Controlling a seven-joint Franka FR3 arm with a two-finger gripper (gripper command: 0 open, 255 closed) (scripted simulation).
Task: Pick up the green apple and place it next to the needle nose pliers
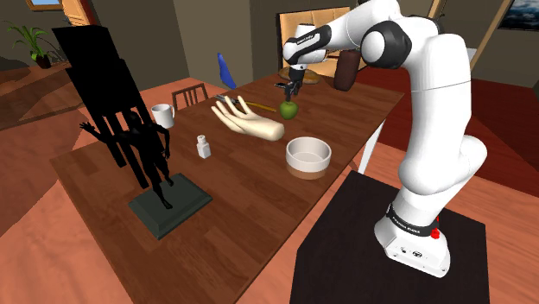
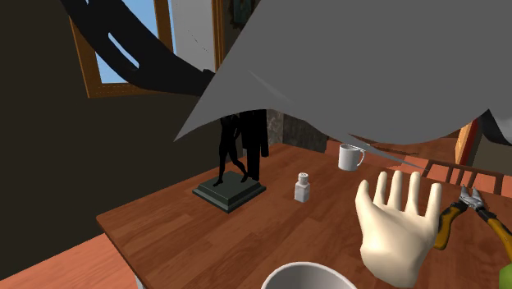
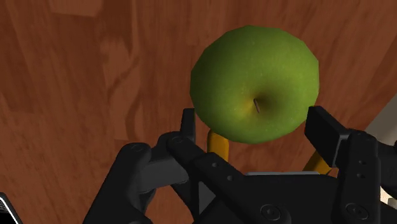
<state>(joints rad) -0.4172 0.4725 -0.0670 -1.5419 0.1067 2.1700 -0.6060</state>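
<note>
Jaws: nearest the wrist camera, black, spread wide, with one tip on either side of the green apple [image 3: 254, 79]; I cannot tell whether they touch its skin.
Green apple: sits on the brown wooden surface [image 1: 233, 199] with its stem hollow facing the wrist camera. It is in the upper middle of the shoulder frame, and the jaws hang just above its top.
Needle nose pliers [image 2: 472, 201]: yellow handles and a dark head, lying flat just beside the apple. In the wrist view the handles run under the apple's edge.
Hand model [image 1: 249, 121]: cream, fingers spread, in the centre of the shoulder frame, just in front of the pliers.
Bowl [image 1: 308, 155]: pale and round, right of centre, near the surface's edge.
Bottle [image 1: 204, 148]: small and white, upright, left of centre.
Mug [image 1: 162, 114]: white, toward the upper left.
Statue [image 1: 155, 173]: a black figure on a dark square base, in the lower left of the shoulder frame.
Arm [image 1: 432, 129]: white with dark joints, rising from the dark stand [image 1: 363, 250] at the lower right and reaching up and left over the apple.
</note>
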